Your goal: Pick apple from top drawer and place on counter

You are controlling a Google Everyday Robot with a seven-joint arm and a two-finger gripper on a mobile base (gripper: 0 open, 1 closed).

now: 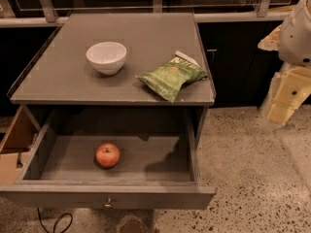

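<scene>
The apple (pixel 108 155), small and red-orange, lies on the floor of the top drawer (pixel 108 196), left of its middle. The drawer is pulled wide open under the counter (pixel 146 38), and its front panel carries a small metal knob (pixel 108 204). My gripper (pixel 285 101) hangs at the far right of the camera view, over the floor. It is well to the right of the cabinet and apart from the apple, with nothing seen in it. Its white arm housing (pixel 296 30) is cut off by the frame edge.
A white bowl (pixel 106 57) stands on the counter's left half. A green chip bag (pixel 171 75) lies near the counter's front right edge. Speckled terrazzo floor (pixel 243 178) lies to the right. A cardboard box (pixel 12 144) sits left of the drawer. A black cable (pixel 53 222) runs below.
</scene>
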